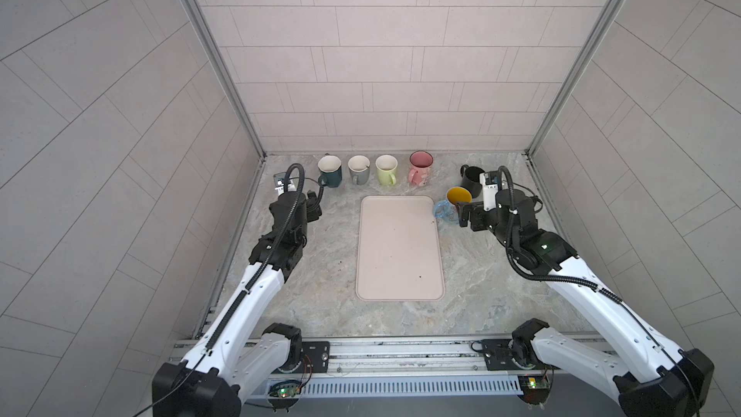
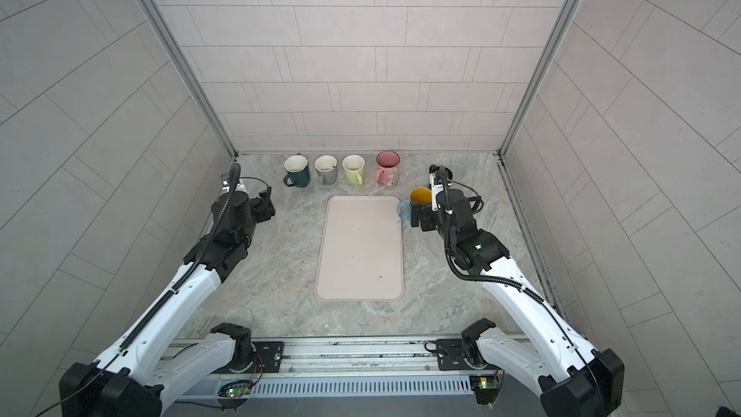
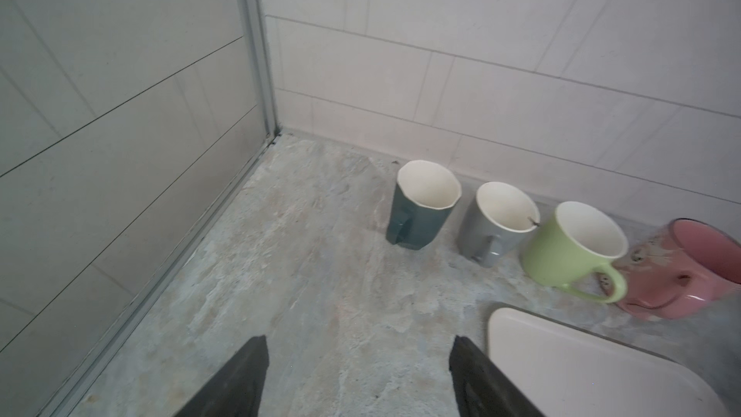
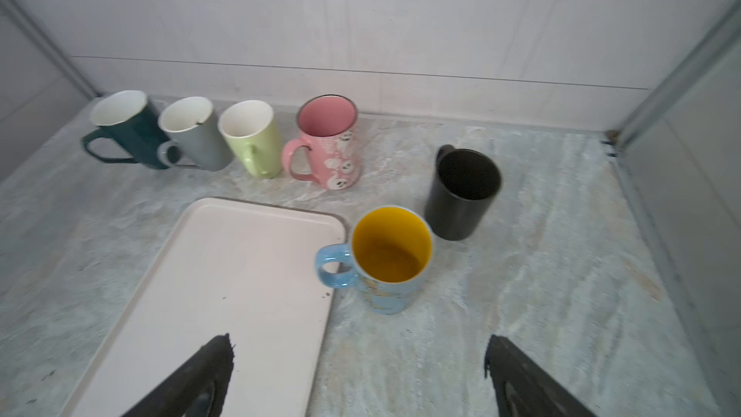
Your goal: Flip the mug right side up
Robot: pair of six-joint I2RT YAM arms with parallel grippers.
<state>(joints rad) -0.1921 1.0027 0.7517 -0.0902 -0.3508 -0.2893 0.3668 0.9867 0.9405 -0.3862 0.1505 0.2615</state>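
Progress looks all but complete: the blue mug (image 4: 388,270) with the yellow inside stands on its base, mouth up, so the turn itself reads as done. You find it on the tabletop (image 4: 553,274), just beside the far right corner of the pale tray (image 4: 224,274), handle reaching toward the tray's rim; whether handle and rim touch, you cannot tell. The right jaws stand wide apart with nothing between them, close to the mug on the arm's side but not around it. The left jaws are apart too and hold nothing, over bare tabletop between the left wall (image 3: 120,114) and the tray. What seems left is only for you to draw the right arm (image 1: 561,274) clear without knocking the mug.

The mug is glossy light blue outside with a faint gold mottling low on its wall, deep yellow within, empty, with a thick loop handle. No other mug is upside down: the dark teal mug (image 3: 413,226), grey mug (image 3: 481,232), light green mug (image 3: 561,252) and pink mug (image 4: 333,154) line the back wall (image 4: 401,34), and the black mug (image 4: 461,198) stands near the blue one, all mouths up.
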